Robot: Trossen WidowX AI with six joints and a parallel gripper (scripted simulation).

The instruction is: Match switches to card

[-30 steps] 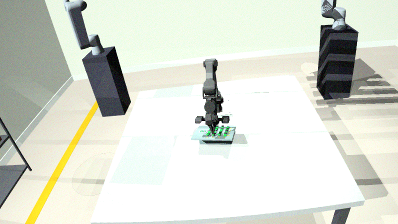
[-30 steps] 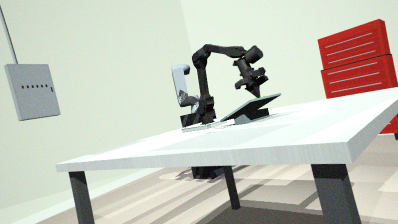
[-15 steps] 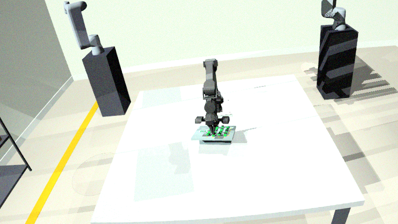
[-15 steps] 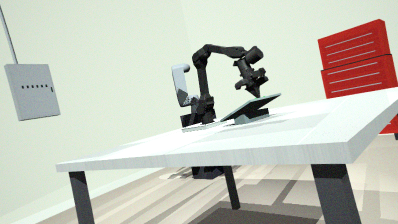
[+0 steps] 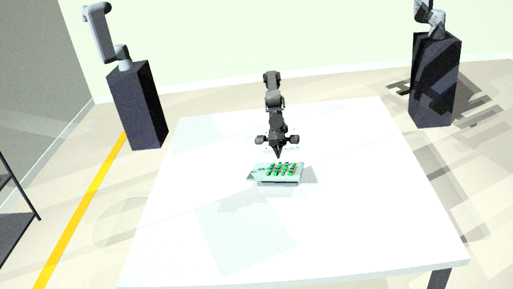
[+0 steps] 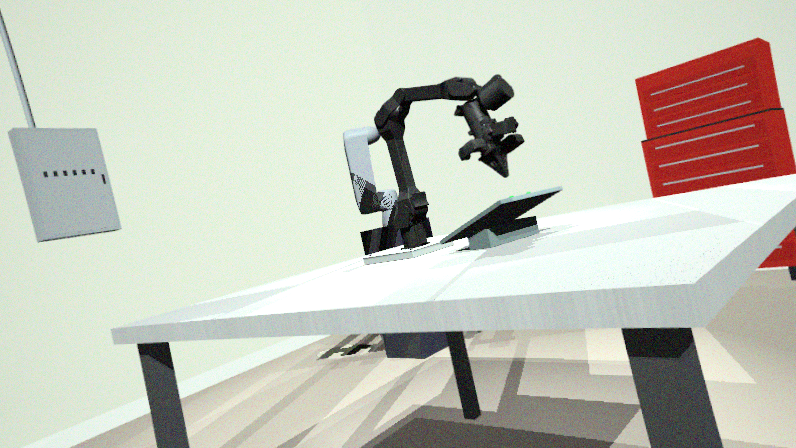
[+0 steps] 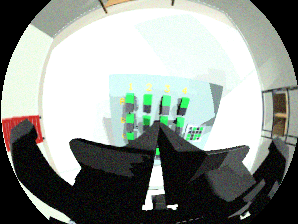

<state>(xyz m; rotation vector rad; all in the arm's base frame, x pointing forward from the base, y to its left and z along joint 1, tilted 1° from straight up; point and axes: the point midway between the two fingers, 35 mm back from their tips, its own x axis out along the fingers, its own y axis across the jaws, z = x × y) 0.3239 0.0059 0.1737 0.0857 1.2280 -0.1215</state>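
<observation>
The tilted pale blue-green panel (image 5: 259, 175) (image 6: 550, 192) (image 7: 200, 86) carries a grid of two-tone green and dark switches in columns 1 to 4. In the wrist view the far-row switches, such as the column 1 switch (image 7: 130, 99) and the column 4 switch (image 7: 184, 103), show green on the far half and dark on the nearer half. Which halves are raised is too small to tell. The small card (image 5: 261, 169) (image 7: 195, 133) shows green and dark squares, too blurred to read surely. My gripper (image 5: 278, 157) (image 6: 506, 175) (image 7: 158, 126) is shut and empty above the panel, hiding part of the nearer rows.
The panel stands on a base on the white table (image 5: 344, 215) (image 6: 334, 294). Grey arms on dark pedestals (image 5: 134, 107) (image 5: 434, 82) stand beyond the table. A red cabinet (image 6: 718, 122) and a grey wall box (image 6: 66, 194) are in the background.
</observation>
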